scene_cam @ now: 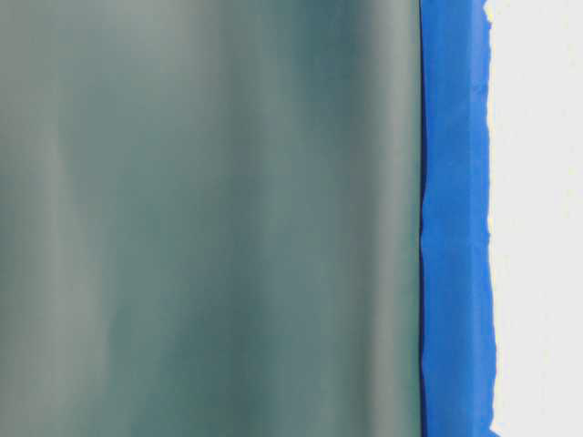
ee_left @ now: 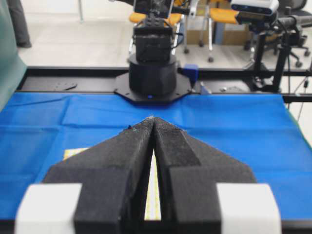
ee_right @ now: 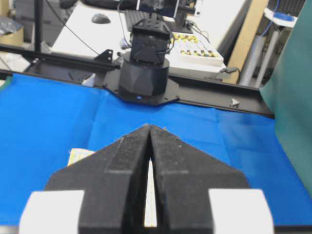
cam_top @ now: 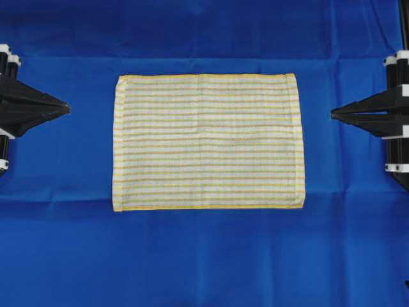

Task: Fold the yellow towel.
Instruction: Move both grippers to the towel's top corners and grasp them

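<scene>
Jaws first: both pairs are drawn together with nothing between them. On the left gripper [ee_left: 153, 122] the two black foam-faced fingers [ee_left: 122, 161] meet at their tips, and only a thin sliver of cloth shows through the slit further back; the right gripper [ee_right: 149, 127] looks the same in its own wrist view. From overhead each one reads as a black wedge at its side of the scene, the left gripper [cam_top: 64, 107] and the right gripper [cam_top: 335, 114] pointing inward at each other, both well apart from the cloth.

Just beyond the fingertips, in the middle of the bench, lies the yellow towel [cam_top: 208, 142] — spread flat in a single layer, white with fine yellow stripes and a yellow hem, its long sides running left to right in the overhead view. It has a few shallow creases and no folded corner. It rests on the blue table cloth [cam_top: 204, 256] that covers the bench all around it.

Farther off, each wrist camera faces the opposite arm's round black base [ee_left: 152, 78] at the far edge of the blue cloth. Behind that, the left wrist view shows orange chairs [ee_left: 146, 17] on a pale floor — the right wrist view shows a white desk with a mouse [ee_right: 101, 18].

No brand, label or writing is legible anywhere. The table-level view is filled by a blurred grey-green sheet [scene_cam: 209, 218] with a blue strip beside it.
</scene>
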Controlling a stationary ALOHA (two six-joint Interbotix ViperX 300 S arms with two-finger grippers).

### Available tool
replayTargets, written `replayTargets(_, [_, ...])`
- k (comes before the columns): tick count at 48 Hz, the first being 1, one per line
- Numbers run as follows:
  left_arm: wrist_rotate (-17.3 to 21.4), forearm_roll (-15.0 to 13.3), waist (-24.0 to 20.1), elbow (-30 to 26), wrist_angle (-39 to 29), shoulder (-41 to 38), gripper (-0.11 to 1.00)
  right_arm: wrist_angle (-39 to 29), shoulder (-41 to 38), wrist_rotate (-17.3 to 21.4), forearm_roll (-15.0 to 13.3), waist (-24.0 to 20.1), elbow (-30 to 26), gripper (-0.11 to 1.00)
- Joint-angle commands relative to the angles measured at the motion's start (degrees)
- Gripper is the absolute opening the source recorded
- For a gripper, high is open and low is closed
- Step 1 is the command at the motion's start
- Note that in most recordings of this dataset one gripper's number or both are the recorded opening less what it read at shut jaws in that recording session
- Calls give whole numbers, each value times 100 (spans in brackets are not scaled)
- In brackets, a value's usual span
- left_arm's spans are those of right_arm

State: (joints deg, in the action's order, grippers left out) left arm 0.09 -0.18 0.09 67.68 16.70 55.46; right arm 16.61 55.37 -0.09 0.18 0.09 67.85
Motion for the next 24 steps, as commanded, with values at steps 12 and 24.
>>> replayTargets(12, [-44, -299, -563, -158, -149, -615, 0, -800, -114, 167, 334, 800, -281, 0])
replayTargets(24, [-18, -290, -1195, -185, -325, -1485, 0, -1266, -589, 352, 448, 1450, -193, 1])
